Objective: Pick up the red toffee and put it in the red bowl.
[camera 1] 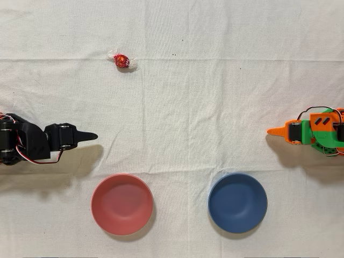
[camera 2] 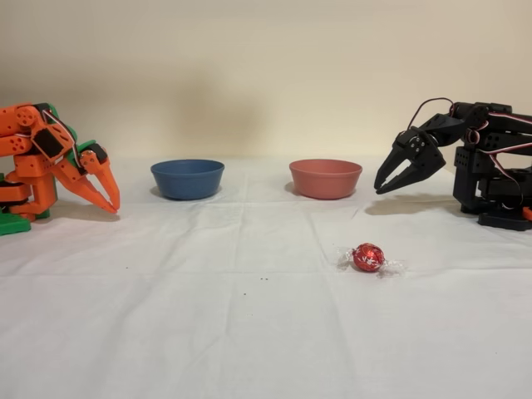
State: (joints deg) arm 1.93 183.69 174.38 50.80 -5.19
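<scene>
The red toffee (camera 1: 122, 60) lies on the white cloth in its clear twisted wrapper, at the upper left of the overhead view and in the foreground of the fixed view (camera 2: 368, 258). The red bowl (camera 1: 122, 204) stands empty near the lower edge, left of centre; in the fixed view the red bowl (camera 2: 325, 178) is at the back. My black gripper (camera 1: 92, 136) hangs shut at the left of the overhead view, holding nothing, between the toffee and the bowl and apart from both. In the fixed view the gripper (camera 2: 381, 189) points down just right of the bowl.
A dark blue bowl (camera 1: 237, 202) stands empty to the right of the red one in the overhead view. The idle orange arm (camera 1: 309, 131) sits at the right edge. White wrinkled cloth (camera 1: 215, 97) covers the table.
</scene>
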